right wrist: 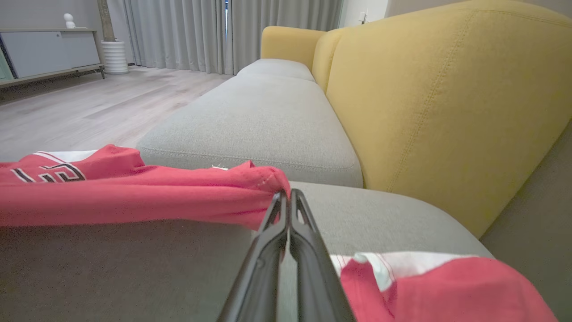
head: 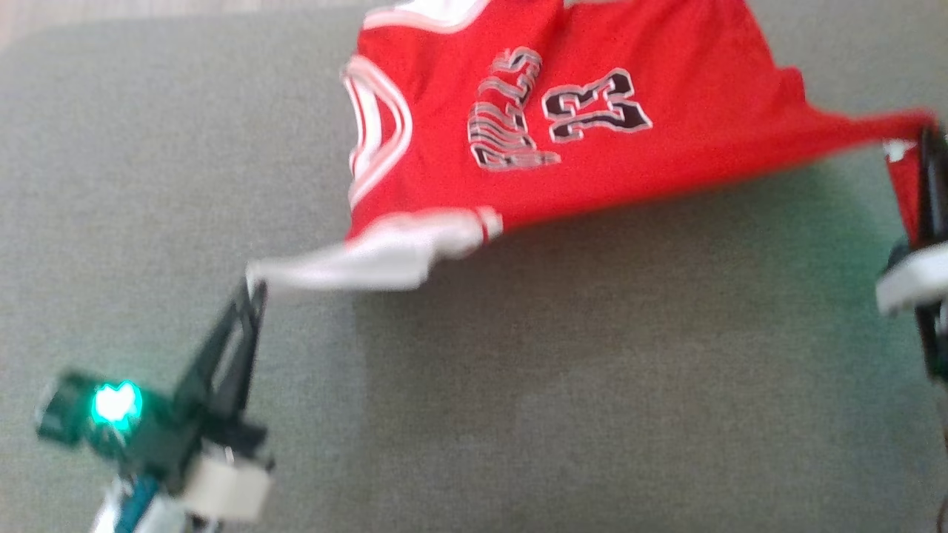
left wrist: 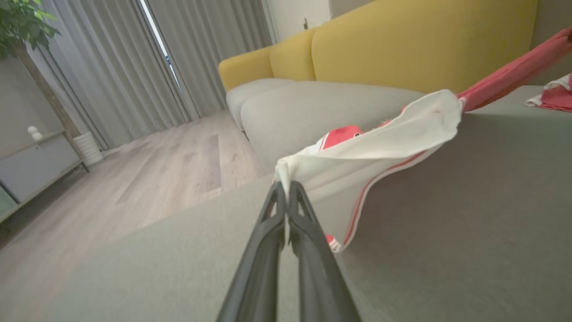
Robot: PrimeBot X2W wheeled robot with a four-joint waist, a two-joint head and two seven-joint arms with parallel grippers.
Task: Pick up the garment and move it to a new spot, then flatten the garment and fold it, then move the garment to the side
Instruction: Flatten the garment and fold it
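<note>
Grey woven cushion (head: 518, 414) spreads under me, and the red jersey (head: 666, 163) hangs stretched across its far half, between my two grippers. The near edge of the jersey is lifted off the fabric and throws a soft shadow on it. The white-trimmed neck, the lettering and the number 23 face up. The upper part runs past the top of the head view.

My left gripper (left wrist: 284, 187) is clamped on a white-banded corner, fingers pressed together with the cloth pinched at their tips. My right gripper (right wrist: 286, 196) is clamped the same way on a bunched red edge at the cushion's right side. From there the cloth pulls taut toward the middle. A separate red-and-white garment lies just beside the right fingers.

Beyond the cushion lies a second grey seat (right wrist: 268, 116), with a yellow backrest (right wrist: 447, 98) rising close along one side. Past them are pale wood floor (left wrist: 156, 179), long grey curtains (left wrist: 111, 67), a leafy plant (left wrist: 20, 22) in a ribbed white pot (right wrist: 115, 57) and a low grey sideboard (right wrist: 49, 49). A small white figure (right wrist: 68, 20) stands on the sideboard.
</note>
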